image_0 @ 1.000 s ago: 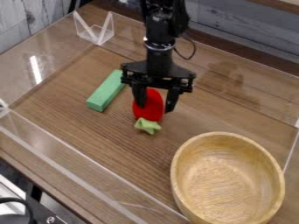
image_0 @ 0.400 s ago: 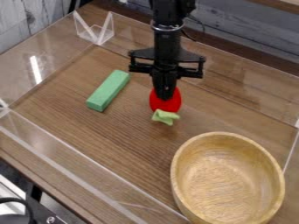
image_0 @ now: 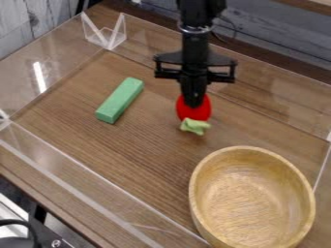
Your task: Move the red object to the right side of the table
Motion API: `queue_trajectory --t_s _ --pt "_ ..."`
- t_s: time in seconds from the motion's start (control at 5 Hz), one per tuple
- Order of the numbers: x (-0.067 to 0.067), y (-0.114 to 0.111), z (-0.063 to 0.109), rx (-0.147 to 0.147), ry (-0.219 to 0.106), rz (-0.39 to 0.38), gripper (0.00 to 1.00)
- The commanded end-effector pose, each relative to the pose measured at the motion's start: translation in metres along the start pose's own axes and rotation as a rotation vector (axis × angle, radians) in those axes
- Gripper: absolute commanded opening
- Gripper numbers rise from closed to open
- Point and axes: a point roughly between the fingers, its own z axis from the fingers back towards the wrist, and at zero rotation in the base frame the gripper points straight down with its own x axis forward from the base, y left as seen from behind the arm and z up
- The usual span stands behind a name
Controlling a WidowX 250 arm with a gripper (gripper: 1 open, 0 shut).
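The fingers (image_0: 195, 97) are clamped on the red object (image_0: 196, 112), its green cap pointing down at the tabletop (image_0: 91, 145). Both are beyond the wooden bowl (image_0: 254, 152), toward its left.

We've got black gripper (image_0: 195, 103) pointing straight down over mid-table, fingers closed on small red toy strawberry (image_0: 193, 110), leafy green cap hanging lowest. We spot flat green rectangular block (image_0: 119, 100) to left, well apart. Lower right: round light wooden bowl (image_0: 253, 199), near strawberry, not touching. Underneath: brown wood-grain table (image_0: 91, 145), clear acrylic walls (image_0: 43, 76) around edges.
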Motion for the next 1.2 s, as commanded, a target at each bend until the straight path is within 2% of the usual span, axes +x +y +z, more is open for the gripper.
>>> queue_trajectory --t_s 0.0,0.4,1.0 --pt "0.011 -0.019 0.004 -0.021 -0.055 -0.021 0.00" --pt "0.009 -0.028 -0.012 -0.018 -0.049 -0.063 0.00" --pt "0.008 -0.029 -0.026 -0.020 -0.033 -0.085 0.00"
